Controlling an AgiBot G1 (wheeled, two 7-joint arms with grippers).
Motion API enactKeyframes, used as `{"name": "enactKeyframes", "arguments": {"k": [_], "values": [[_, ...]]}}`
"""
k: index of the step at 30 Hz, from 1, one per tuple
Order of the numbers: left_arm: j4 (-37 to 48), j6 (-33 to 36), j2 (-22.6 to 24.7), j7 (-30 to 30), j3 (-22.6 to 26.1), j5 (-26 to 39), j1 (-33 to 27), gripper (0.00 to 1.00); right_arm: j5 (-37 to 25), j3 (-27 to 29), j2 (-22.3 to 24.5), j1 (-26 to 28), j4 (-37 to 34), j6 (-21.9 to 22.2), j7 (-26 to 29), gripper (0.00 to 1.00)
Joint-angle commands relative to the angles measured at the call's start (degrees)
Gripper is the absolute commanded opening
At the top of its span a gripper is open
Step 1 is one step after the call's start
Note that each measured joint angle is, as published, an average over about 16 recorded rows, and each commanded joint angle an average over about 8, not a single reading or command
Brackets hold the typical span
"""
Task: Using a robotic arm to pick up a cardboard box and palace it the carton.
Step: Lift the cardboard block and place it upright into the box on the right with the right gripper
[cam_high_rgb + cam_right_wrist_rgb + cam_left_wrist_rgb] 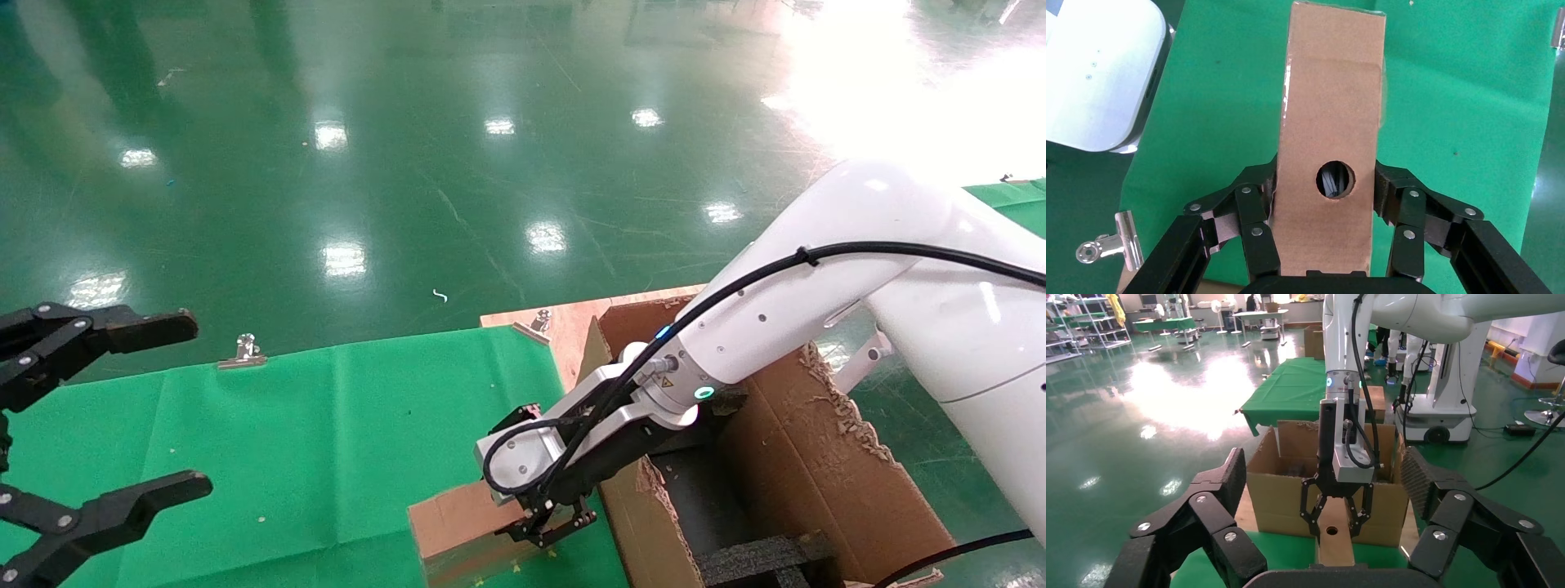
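Cardboard box (1329,153), brown, round-holed, being clamped in right end effector (1327,214).

Right gripper (546,523) fingers closing around the box; left gripper (122,408) fingers spread

Glossy green floor (409,163) all around, dotted with white reflections of ceiling lights and washed out by a bright glare (882,90) at far right. Nearer, a tabletop under green cloth (327,441), pinned by metal clips (242,351), with a bare wooden edge (564,322) at one corner. Farther off in the left wrist view, metal shelving (1076,324), tables (1165,324) and a black chair (1551,386).
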Motion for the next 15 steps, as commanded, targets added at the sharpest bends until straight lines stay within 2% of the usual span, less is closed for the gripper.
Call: {"name": "enactKeyframes", "arguments": {"k": [1,8,15], "values": [[0.0,0.0,0.0,0.0,0.0,0.0,0.0,1.0,-0.06,0.01,0.01,-0.06,0.01,0.04,0.0,0.0],[0.0,0.0,0.0,0.0,0.0,0.0,0.0,1.0,1.24,0.07,0.39,2.31,-0.45,-0.17,0.06,0.0],[0.0,0.0,0.0,0.0,0.0,0.0,0.0,1.0,3.68,-1.15,0.79,11.54,-3.02,-1.01,-1.24,0.0]]}}
